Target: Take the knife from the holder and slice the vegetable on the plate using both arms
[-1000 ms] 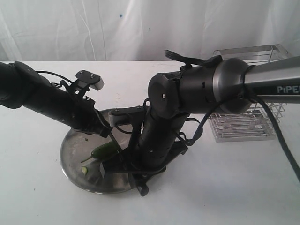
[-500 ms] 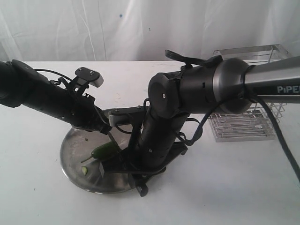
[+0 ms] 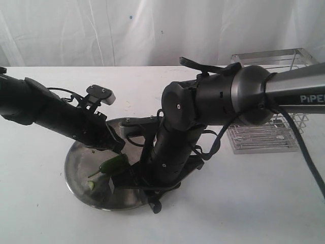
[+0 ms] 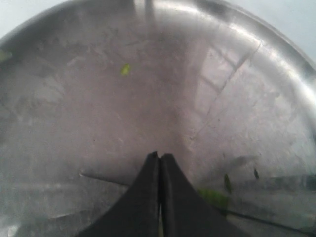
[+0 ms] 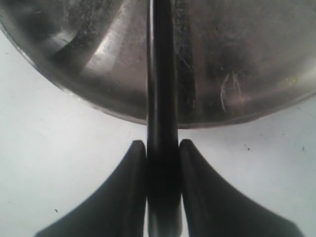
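On the white worktop [image 3: 244,203], towards the left of the exterior view, sits the plate [image 3: 76,162], and the vegetable [image 3: 114,163] lies on it near its middle, with a small loose green slice [image 3: 92,185] just beside it towards the near rim. From the left, the left arm [image 3: 51,114] slants down over the plate. The left gripper [image 4: 159,160] has its fingers pressed together with nothing between them, its tip hanging close above the vegetable's right end; whether it touches cannot be told. From the right, the right arm [image 3: 183,127] bends down at the plate's right edge and hides much of it. The right gripper [image 5: 163,148] is clamped on the knife [image 5: 163,74], which runs as a black bar from between the fingers out across the plate's rim. Well apart to the right, behind the arm, stands the holder [image 3: 264,55].
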`<move>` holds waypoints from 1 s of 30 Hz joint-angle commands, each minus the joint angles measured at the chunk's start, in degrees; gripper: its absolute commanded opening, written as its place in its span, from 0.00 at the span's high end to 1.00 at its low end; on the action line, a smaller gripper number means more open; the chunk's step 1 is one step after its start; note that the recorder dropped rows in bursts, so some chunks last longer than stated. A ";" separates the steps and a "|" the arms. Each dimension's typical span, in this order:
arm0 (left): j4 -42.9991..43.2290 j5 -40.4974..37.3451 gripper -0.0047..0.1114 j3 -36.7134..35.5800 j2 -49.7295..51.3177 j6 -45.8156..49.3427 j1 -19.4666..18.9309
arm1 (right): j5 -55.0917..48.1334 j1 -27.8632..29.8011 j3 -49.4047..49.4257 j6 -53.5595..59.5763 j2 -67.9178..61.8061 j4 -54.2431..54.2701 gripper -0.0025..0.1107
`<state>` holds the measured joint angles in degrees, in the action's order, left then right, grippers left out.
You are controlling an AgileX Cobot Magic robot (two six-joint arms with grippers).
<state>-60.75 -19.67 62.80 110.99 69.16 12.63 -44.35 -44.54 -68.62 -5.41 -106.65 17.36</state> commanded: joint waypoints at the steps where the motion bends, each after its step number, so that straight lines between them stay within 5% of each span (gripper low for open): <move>1: 4.01 -1.78 0.96 -1.02 2.30 -0.37 0.04 | 1.44 -0.07 0.07 0.33 0.15 -0.01 0.98; 17: 4.24 -2.91 0.96 -1.02 2.28 -0.37 0.04 | 1.17 -0.07 0.07 2.73 -5.52 0.25 0.98; 30: 4.94 -5.45 0.96 -1.02 2.28 -0.11 0.04 | -6.94 0.04 -0.27 -0.95 -4.07 -9.78 0.98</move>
<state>-59.74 -21.46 62.96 111.62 69.02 12.41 -46.91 -44.54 -69.07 -4.23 -110.69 12.75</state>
